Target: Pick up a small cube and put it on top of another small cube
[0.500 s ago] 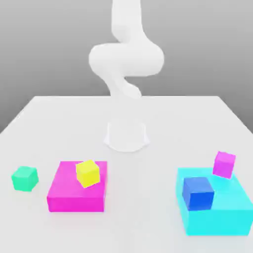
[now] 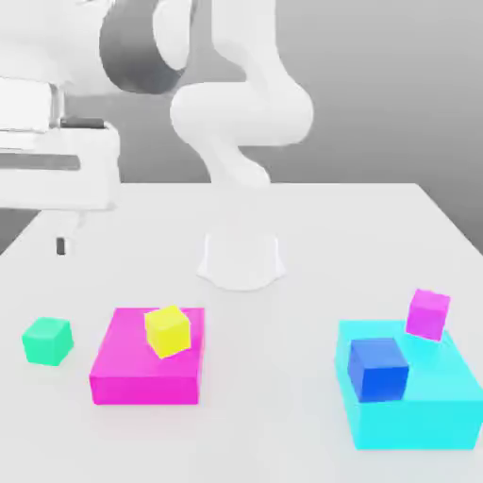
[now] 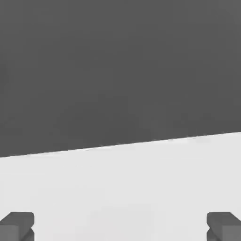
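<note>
The small teal-green cube [image 2: 47, 341] sits on the white table at the exterior view's left. The small magenta-pink cube [image 2: 428, 313] rests tilted on the far edge of the cyan block [image 2: 424, 415] at the exterior view's right. My hand hangs high at the upper left of the exterior view, with one dark fingertip [image 2: 61, 246] well above and behind the teal-green cube. In the hand view my gripper [image 3: 120, 228] is open, its fingers far apart with nothing between them, over bare table.
A yellow cube [image 2: 168, 330] lies on a large flat magenta block [image 2: 141, 373] beside the teal-green cube. A blue cube [image 2: 377, 368] sits on the cyan block. The arm's round base [image 2: 241, 259] stands mid-table behind them.
The arm's hand and forearm have swung into the upper left of the exterior view. No cube or block has moved.
</note>
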Action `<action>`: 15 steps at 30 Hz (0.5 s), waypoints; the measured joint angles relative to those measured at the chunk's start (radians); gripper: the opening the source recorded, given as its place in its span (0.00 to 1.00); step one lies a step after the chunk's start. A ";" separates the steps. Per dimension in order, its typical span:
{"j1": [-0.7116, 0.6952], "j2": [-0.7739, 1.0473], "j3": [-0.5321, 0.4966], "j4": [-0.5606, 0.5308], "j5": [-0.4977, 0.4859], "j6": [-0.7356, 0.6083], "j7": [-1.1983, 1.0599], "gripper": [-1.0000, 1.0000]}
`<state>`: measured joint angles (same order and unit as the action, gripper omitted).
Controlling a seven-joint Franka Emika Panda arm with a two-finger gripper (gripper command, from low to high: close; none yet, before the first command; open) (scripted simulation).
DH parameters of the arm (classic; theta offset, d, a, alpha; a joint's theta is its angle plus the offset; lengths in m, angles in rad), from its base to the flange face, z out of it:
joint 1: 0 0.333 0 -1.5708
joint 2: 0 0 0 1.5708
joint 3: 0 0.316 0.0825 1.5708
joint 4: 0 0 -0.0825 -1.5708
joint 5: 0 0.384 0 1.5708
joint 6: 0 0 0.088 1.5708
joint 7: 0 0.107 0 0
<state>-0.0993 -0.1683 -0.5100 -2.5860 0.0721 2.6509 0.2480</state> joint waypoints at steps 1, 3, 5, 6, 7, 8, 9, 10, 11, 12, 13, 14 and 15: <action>-0.010 0.038 -0.023 -0.016 0.015 0.019 -0.039 0.50; -0.058 0.115 -0.061 -0.048 0.050 0.058 -0.120 0.50; -0.097 0.192 -0.078 -0.080 0.086 0.096 -0.203 0.50; -0.129 0.230 -0.084 -0.095 0.101 0.115 -0.242 0.50; -0.150 0.265 -0.077 -0.105 0.123 0.135 -0.278 0.50; -0.168 0.298 -0.060 -0.105 0.157 0.154 -0.314 0.50; -0.189 0.329 -0.034 -0.102 0.198 0.172 -0.349 0.50; -0.212 0.359 -0.005 -0.096 0.241 0.191 -0.384 0.50; -0.239 0.388 0.031 -0.089 0.283 0.210 -0.417 0.50; -0.269 0.416 0.069 -0.082 0.323 0.229 -0.448 0.50; -0.305 0.443 0.112 -0.075 0.357 0.248 -0.474 0.50; -0.335 0.471 0.151 -0.067 0.397 0.267 -0.504 0.50; -0.371 0.499 0.195 -0.060 0.433 0.287 -0.532 0.50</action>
<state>-0.4704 0.3304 -0.3151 -2.6456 0.5049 2.9382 -0.2838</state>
